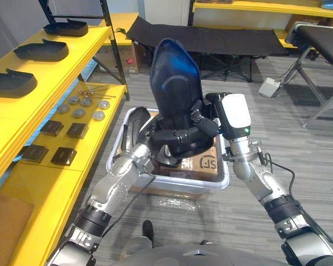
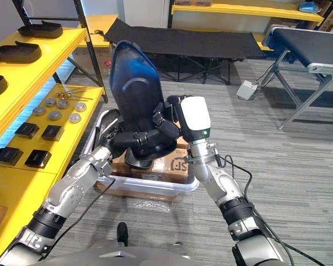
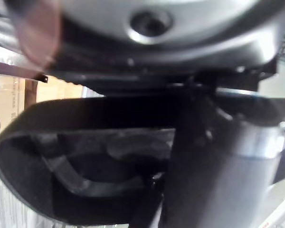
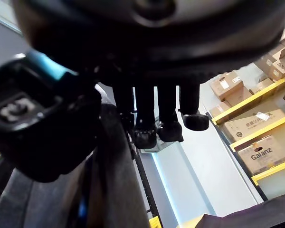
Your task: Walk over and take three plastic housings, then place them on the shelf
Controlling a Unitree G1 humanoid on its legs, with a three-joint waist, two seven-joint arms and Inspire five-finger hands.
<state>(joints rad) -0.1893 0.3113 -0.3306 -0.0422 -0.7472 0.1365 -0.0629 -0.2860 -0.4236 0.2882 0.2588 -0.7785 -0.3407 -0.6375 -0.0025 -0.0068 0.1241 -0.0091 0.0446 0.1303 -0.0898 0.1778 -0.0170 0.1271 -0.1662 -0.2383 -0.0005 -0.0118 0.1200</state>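
A dark blue-black plastic housing (image 1: pixel 175 83) stands upright in the air above a white bin (image 1: pixel 222 180). My left hand (image 1: pixel 175 138) is open across its lower end from the left. From the right, my right hand (image 1: pixel 206 121) grips its lower side edge, fingers (image 4: pixel 156 128) hooked over the rim (image 4: pixel 114 180). The left wrist view looks into the housing's hollow underside (image 3: pixel 85 156). Another dark housing (image 1: pixel 137 124) leans inside the bin's left end. Three more housings (image 1: pixel 11 83) (image 1: pixel 41 50) (image 1: pixel 66 26) lie along the upper level of the yellow shelf (image 1: pixel 72 61) on the left.
The shelf's lower level holds metal discs (image 1: pixel 80 108) and black square parts (image 1: pixel 64 130). A cardboard box (image 1: pixel 202 163) sits in the bin. A black folding cot (image 1: pixel 211 39) and a conveyor frame (image 1: pixel 322 39) stand behind on the grey floor.
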